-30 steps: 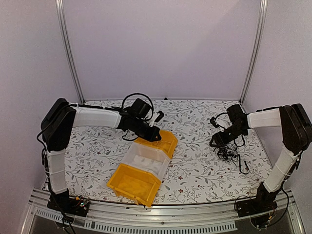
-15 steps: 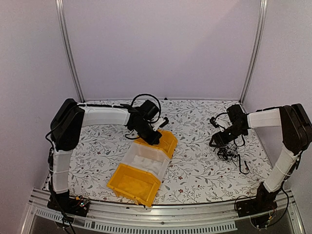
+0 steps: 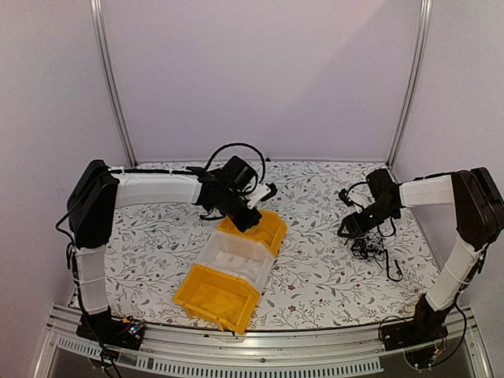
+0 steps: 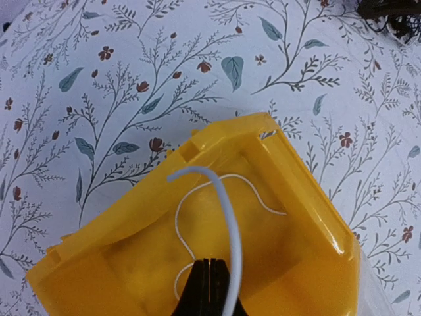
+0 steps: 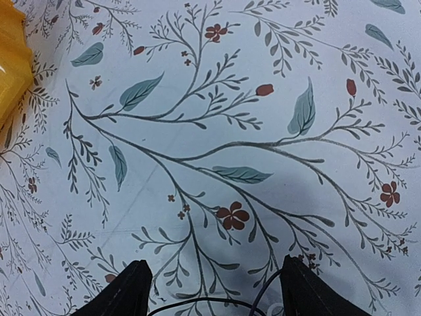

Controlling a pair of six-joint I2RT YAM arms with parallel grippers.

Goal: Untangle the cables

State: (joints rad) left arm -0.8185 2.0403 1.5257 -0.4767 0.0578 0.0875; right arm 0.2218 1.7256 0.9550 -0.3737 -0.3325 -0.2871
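Your left gripper (image 4: 209, 286) pinched a white cable (image 4: 227, 217) above the yellow bin (image 4: 309, 217). Your right gripper (image 5: 214, 293) stood spread over a black cable (image 5: 197, 299).

White desk (image 5: 197, 99) printed with grey-green leaves and rust-red flowers; yellow bin (image 4: 296, 217); cream-white cable (image 4: 235, 250); black cables (image 3: 368, 249) at three o'clock.

Diagonal row at centre of the table (image 3: 315, 276): near bin (image 3: 216, 295), middle bin (image 3: 236, 258), far bin (image 3: 266, 230). A single cable (image 4: 227, 217) is over the far bin; the cable bunch (image 3: 368, 248) lies well right.
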